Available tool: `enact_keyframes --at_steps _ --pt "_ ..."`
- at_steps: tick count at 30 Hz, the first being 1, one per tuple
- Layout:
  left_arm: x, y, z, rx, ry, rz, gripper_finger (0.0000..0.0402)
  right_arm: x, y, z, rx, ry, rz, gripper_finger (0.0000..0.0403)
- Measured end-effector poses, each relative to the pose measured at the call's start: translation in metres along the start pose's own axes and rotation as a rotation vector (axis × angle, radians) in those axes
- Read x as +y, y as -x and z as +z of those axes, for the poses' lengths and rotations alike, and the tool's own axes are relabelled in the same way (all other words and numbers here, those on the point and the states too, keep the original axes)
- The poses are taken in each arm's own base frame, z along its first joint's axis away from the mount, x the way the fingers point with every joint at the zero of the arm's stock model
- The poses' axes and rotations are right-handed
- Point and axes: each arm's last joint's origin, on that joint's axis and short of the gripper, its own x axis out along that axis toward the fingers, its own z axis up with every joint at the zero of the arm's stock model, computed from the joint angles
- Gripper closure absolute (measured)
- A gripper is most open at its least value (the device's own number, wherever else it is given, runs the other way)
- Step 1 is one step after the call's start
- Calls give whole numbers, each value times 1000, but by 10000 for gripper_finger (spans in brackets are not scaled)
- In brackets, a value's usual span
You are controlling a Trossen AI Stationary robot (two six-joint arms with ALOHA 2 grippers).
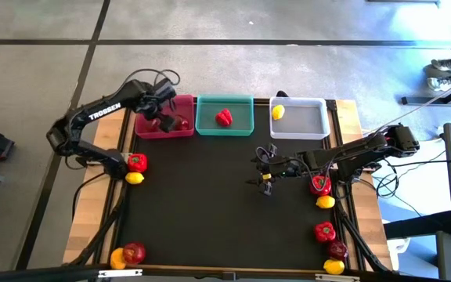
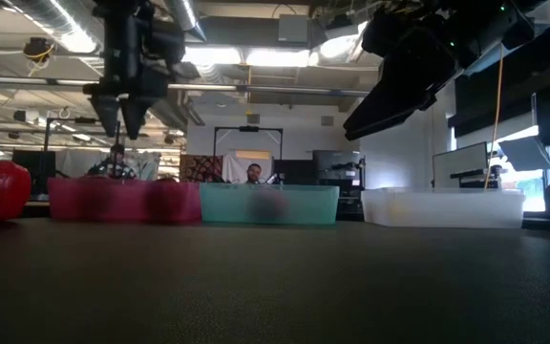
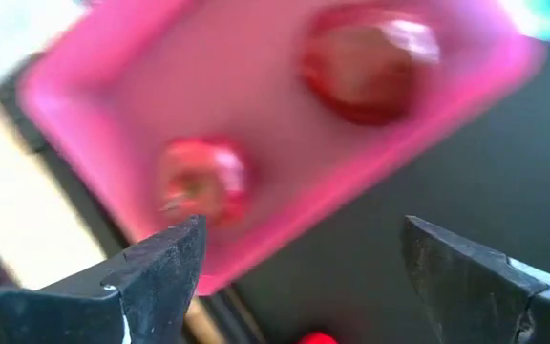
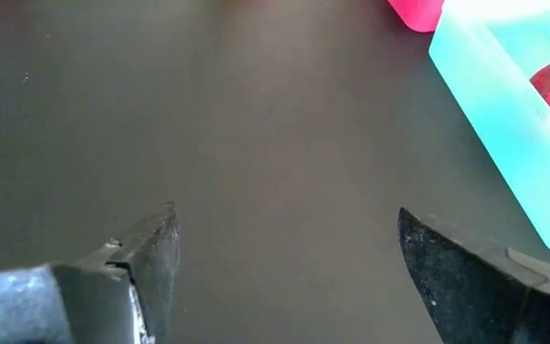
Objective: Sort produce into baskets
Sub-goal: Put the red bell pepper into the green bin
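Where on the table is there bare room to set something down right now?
The dark mat's middle and front, between the left-edge pepper and lemon and the right-edge produce, lies bare. The white basket holds one lemon only. It is crowded at the pink basket, under the left end effector, and around the right end effector.

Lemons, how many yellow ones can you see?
4, maybe more hidden. One lemon in the white basket, one at the left edge, one at the right edge, one front right.
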Motion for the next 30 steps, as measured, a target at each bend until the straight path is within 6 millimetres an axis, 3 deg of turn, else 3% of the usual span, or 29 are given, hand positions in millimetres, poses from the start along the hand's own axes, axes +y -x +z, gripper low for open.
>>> enact_keyframes --at_steps 5,12,19,30 --pt "-28 9 -13 23 -86 -112 59 0 0 0 0 0 0 79" --pt "-54 17 -37 97 -149 -100 59 0 0 0 -1 0 0 79" --pt "-59 15 -63 246 -97 13 59 0 0 0 -1 0 0 79" --pt "-58 -8 -86 406 -82 87 59 0 0 0 -1 0 0 79"
